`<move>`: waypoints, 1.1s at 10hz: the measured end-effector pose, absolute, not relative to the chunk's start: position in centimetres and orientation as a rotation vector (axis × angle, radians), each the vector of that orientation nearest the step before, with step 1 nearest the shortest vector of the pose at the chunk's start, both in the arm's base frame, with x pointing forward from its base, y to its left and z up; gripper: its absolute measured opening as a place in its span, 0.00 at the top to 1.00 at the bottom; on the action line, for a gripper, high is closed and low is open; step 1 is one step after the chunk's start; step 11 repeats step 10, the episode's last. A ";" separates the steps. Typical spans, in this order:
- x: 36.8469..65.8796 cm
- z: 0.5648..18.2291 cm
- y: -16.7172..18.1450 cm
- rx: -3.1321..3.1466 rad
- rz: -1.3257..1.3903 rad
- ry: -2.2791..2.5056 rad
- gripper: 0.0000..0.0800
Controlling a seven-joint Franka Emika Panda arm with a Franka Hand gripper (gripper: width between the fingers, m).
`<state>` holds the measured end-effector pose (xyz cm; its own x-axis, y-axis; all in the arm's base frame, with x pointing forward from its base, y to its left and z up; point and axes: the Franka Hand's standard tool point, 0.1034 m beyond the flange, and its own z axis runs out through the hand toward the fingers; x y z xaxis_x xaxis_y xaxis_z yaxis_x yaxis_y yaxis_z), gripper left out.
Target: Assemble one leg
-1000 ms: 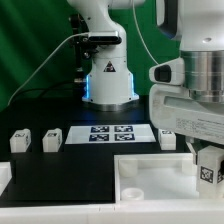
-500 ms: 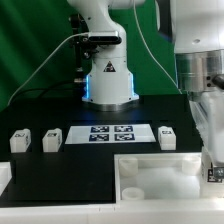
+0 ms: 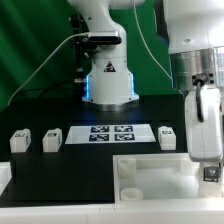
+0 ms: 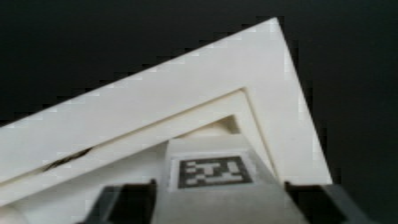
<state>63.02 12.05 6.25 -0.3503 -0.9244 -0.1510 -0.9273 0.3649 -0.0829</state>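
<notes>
Black table (image 3: 40,170), green backdrop. Pincer (image 4: 215,188) clamps leg (image 4: 215,170) between both fingers, poised at tabletop (image 3: 160,172) corner on exterior view's right. Three legs (image 3: 51,139) stand beside marker board (image 3: 108,133).

In the exterior view the gripper (image 3: 207,160) covers the leg's upper part, and the picture's edge cuts both off. The tabletop (image 3: 150,170) runs out of frame below. In the wrist view, the tabletop's outer corner (image 4: 267,60) shows whole and clear; fingertips (image 4: 125,200) are cropped.
</notes>
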 end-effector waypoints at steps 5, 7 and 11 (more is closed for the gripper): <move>62.7 7.2 12.7 -1.835 0.017 2.304 0.19; 63.0 8.3 12.6 -1.889 -0.008 2.221 0.19; 63.0 8.8 13.0 -1.915 -0.004 2.196 0.19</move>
